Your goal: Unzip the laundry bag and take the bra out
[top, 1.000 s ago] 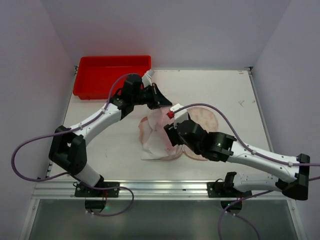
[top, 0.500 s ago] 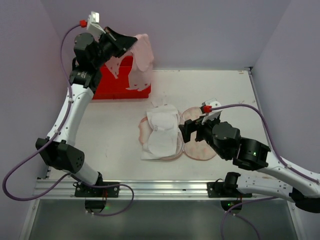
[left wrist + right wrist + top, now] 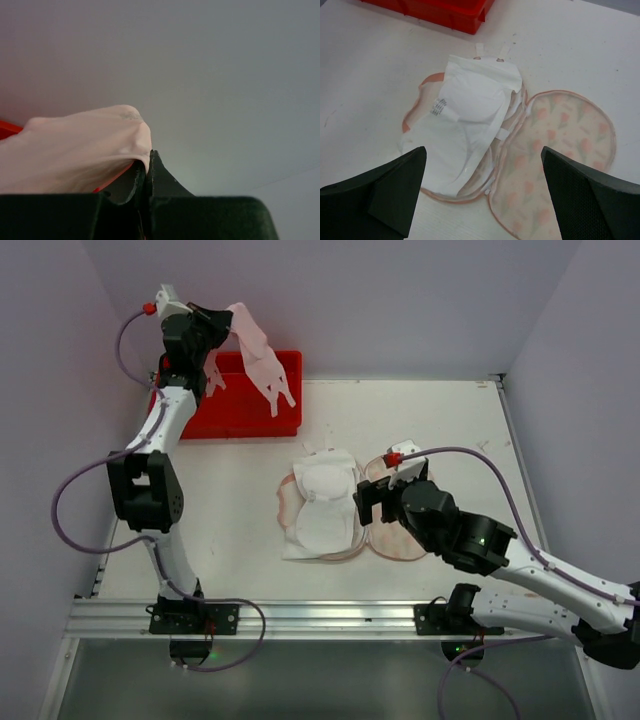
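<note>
Comparison of views. The overhead camera alone shows the left gripper (image 3: 226, 318) raised high, with the bra hanging from it, pink, seen against the red tray (image 3: 230, 425). The left wrist camera confirms the grasp: the left gripper (image 3: 148, 162) has its tips pressed together on a fold of the bra.

The right gripper (image 3: 385, 495) stands released, jaws wide, above the laundry bag on the table (image 3: 450, 420). From above it hides much of the printed half of the bag. The right wrist camera, looking between the tips of the right gripper (image 3: 482, 150), shows the laundry bag on that side. A white padded piece (image 3: 470, 100) covers the other half of the bag. It carries a small label (image 3: 439, 106), whose writing is too small to read.
</note>
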Controlling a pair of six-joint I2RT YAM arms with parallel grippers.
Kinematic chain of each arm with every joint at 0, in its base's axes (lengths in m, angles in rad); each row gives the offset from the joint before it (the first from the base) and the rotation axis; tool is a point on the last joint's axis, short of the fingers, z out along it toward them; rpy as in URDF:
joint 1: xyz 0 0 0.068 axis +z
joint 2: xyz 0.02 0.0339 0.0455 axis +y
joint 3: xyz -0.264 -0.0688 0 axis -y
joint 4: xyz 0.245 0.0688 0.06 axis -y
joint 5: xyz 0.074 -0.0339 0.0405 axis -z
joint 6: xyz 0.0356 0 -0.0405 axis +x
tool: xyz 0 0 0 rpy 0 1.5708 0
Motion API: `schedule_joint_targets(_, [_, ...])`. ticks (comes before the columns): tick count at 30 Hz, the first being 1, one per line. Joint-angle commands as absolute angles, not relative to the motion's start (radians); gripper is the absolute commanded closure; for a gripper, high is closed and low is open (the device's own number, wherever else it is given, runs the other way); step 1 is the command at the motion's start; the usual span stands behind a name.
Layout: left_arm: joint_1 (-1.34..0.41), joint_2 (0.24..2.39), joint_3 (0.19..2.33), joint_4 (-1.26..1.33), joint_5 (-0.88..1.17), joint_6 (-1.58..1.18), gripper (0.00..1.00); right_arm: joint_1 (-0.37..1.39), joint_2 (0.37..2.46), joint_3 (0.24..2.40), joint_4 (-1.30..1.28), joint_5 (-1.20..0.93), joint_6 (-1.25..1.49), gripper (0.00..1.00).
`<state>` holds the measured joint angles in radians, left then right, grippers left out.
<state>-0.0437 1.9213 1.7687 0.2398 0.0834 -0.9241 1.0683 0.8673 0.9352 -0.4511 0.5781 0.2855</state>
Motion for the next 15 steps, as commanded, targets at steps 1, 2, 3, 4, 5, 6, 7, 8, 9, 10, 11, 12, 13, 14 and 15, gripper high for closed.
schedule_joint_targets(1, [-0.031,2.053,1.825,0.394,0.090,-0.937,1.00,1.032,0.876,0.916,-0.399,0.537,0.310,0.01])
schedule_joint_targets(2, [-0.031,2.081,1.838,0.393,0.104,-0.942,1.00,1.022,0.887,0.907,-0.397,0.529,0.313,0.01])
schedule_joint_targets(3, [-0.031,2.100,1.829,0.388,0.112,-0.946,1.00,1.019,0.893,0.905,-0.393,0.519,0.316,0.01])
schedule_joint_targets(4, [-0.031,2.126,1.810,0.388,0.107,-0.953,1.00,1.016,0.900,0.904,-0.396,0.520,0.319,0.01])
schedule_joint_targets(5, [-0.031,2.132,1.739,0.420,0.103,-0.960,1.00,1.011,0.913,0.899,-0.396,0.520,0.319,0.01])
schedule_joint_targets(6, [-0.029,2.135,1.692,0.449,0.091,-0.965,1.00,1.008,0.919,0.896,-0.394,0.522,0.319,0.01])
schedule_joint_targets(7, [-0.031,2.140,1.653,0.466,0.075,-0.966,1.00,1.005,0.926,0.894,-0.393,0.520,0.318,0.01])
schedule_joint_targets(8, [-0.031,2.144,1.578,0.498,0.065,-0.963,0.94,1.003,0.934,0.891,-0.393,0.519,0.318,0.01])
schedule_joint_targets(9, [-0.028,2.149,1.545,0.511,0.052,-0.951,0.88,0.999,0.951,0.891,-0.393,0.514,0.318,0.01])
schedule_joint_targets(10, [-0.028,2.155,1.522,0.512,0.042,-0.940,0.82,0.996,0.959,0.893,-0.393,0.502,0.319,0.01])
schedule_joint_targets(11, [-0.028,2.157,1.491,0.494,0.034,-0.928,0.69,0.993,0.966,0.891,-0.390,0.496,0.321,0.01])
schedule_joint_targets(12, [-0.023,2.157,1.482,0.480,0.026,-0.898,0.65,0.991,0.979,0.891,-0.388,0.489,0.321,0.01])
schedule_joint_targets(13, [-0.021,2.143,1.476,0.463,0.022,-0.887,0.62,0.989,0.983,0.890,-0.388,0.477,0.324,0.01])
schedule_joint_targets(14, [-0.018,2.128,1.456,0.442,0.017,-0.881,0.50,0.989,0.988,0.890,-0.388,0.473,0.327,0.01])
schedule_joint_targets(15, [-0.015,2.112,1.454,0.427,0.011,-0.853,0.42,0.988,0.989,0.888,-0.387,0.468,0.328,0.01])
